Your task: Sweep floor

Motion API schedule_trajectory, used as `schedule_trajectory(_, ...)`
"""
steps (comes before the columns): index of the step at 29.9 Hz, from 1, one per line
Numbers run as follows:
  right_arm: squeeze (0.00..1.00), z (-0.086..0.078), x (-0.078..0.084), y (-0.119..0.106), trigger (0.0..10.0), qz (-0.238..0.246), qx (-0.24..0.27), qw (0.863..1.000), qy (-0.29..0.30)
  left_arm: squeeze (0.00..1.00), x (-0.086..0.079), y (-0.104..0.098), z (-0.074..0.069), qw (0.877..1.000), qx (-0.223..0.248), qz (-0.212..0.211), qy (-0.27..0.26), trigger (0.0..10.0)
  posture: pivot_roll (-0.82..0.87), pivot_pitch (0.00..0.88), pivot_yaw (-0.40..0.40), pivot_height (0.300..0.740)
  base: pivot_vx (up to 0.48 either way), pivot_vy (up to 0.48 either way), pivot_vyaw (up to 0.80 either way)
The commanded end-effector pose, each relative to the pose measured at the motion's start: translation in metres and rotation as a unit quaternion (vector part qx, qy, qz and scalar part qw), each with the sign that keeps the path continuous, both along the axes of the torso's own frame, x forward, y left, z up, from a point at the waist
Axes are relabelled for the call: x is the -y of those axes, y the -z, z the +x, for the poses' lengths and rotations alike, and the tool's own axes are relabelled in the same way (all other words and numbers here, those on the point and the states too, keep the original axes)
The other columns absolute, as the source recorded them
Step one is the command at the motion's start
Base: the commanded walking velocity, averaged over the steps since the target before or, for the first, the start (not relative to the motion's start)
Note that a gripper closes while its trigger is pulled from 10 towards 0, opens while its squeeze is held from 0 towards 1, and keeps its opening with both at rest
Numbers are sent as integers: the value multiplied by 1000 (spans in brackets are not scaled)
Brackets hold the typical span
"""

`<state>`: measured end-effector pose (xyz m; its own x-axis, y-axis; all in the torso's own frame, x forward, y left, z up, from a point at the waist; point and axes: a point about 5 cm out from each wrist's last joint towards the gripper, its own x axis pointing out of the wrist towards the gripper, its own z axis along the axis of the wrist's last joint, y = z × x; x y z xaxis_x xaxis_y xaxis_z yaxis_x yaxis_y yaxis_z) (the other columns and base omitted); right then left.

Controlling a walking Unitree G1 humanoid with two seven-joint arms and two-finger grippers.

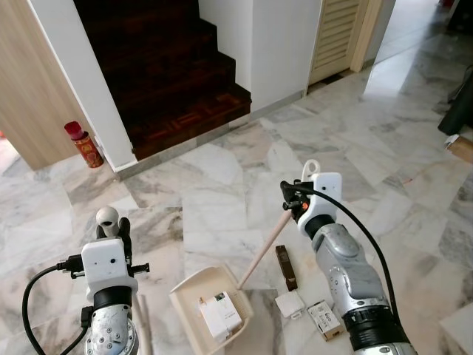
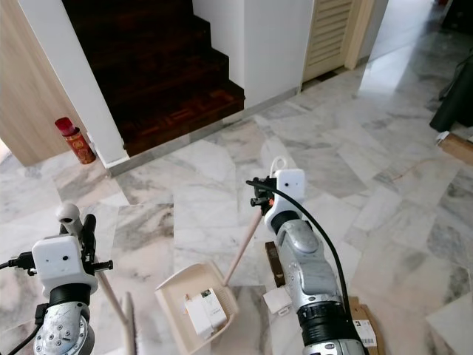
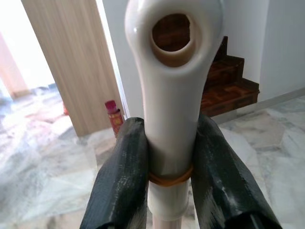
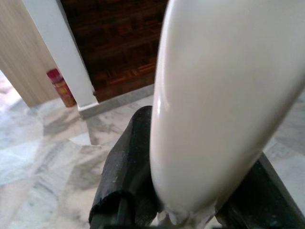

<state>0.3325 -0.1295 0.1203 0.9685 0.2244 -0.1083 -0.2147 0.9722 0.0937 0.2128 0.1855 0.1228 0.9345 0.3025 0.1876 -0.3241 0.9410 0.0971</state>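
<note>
Broom head: out of frame; the broom handle [image 1: 111, 219] runs down past the bottom edge at 7 o'clock.
Box in dustpan [image 1: 221, 316]: printing too small to read.
Dustpan handle [image 4: 224, 100]: so close in the right wrist view that it is a blur and partly hides the right gripper's far finger.
Carton [image 2: 360, 322] at 5 o'clock: partly behind the right arm.
Red bottle [image 1: 84, 145]: label unreadable.

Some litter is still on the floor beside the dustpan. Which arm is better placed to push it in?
Probably the left: its gripper holds the broom handle, the sweeping tool. The right gripper holds the dustpan's handle, steadying the dustpan near the dark bar and small packets.
</note>
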Motion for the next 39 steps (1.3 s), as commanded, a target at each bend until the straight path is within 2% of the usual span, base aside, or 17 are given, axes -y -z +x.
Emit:
schedule_trajectory(1, 0, 3, -8, -12, 10000, 11, 22, 1000, -11, 0, -3, -9, -1, 1000, 16, 15, -4, 10000, -172, 49, 38, 740, 0, 307, 0)
schedule_trajectory(39, 0, 4, -10, -12, 10000, 17, 19, 1000, -14, 0, -3, -10, -1, 1000, 16, 14, -4, 10000, -164, 57, 36, 740, 0, 307, 0)
